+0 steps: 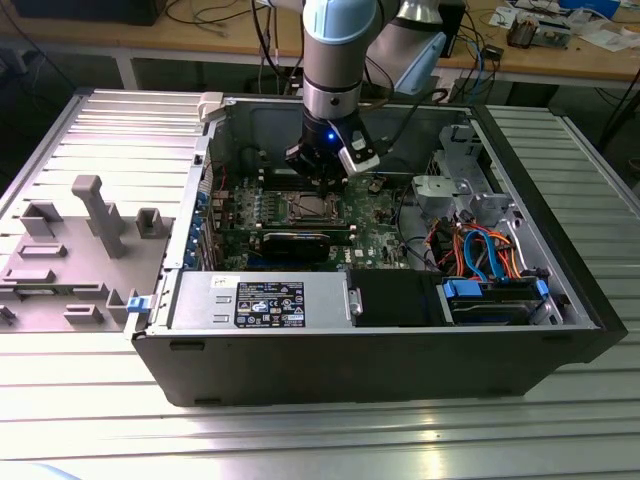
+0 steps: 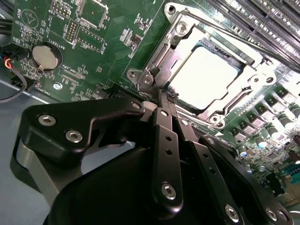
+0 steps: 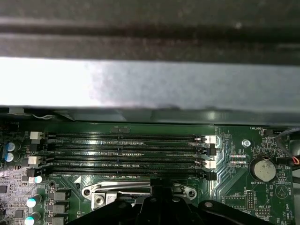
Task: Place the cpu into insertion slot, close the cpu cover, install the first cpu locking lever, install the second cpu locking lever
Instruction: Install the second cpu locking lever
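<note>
Pinching narrowly beside one cpu cover (image 2: 206, 70), one gripper (image 2: 165, 96) overlooks one cpu (image 2: 201, 70).

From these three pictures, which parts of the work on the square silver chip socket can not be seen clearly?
- Whether the locking levers are latched: in the second wrist view the black gripper covers the near edge of the thin silver metal cover frame.
- The square silver-topped chip: glare washes out its surface in the second wrist view.
- The socket: cut off in the first wrist view by the gripper.
- The socket: too small for detail in the exterior view.
</note>
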`<state>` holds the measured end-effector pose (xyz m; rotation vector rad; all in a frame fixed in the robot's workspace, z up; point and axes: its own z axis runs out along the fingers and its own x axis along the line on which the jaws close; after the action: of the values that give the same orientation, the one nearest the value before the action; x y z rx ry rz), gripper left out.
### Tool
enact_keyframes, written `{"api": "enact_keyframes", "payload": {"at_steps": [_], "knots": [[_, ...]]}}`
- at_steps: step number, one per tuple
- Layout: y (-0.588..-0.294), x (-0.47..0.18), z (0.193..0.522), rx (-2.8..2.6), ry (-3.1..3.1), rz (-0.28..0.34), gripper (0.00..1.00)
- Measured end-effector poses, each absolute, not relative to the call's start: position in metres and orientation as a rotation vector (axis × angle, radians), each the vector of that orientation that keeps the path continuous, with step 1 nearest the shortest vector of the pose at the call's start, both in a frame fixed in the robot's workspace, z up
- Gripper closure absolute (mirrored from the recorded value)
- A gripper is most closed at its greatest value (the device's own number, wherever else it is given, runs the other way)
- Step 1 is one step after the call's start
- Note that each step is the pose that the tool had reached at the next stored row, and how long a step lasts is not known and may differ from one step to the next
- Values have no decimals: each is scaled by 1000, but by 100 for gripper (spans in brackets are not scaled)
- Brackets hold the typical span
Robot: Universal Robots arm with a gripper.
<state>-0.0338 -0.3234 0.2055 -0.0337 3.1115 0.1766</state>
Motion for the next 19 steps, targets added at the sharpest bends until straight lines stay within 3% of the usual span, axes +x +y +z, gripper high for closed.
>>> {"api": "enact_keyframes", "payload": {"at_steps": [19], "knots": [[-326, -34, 207, -34, 3112, 177, 89]]}}
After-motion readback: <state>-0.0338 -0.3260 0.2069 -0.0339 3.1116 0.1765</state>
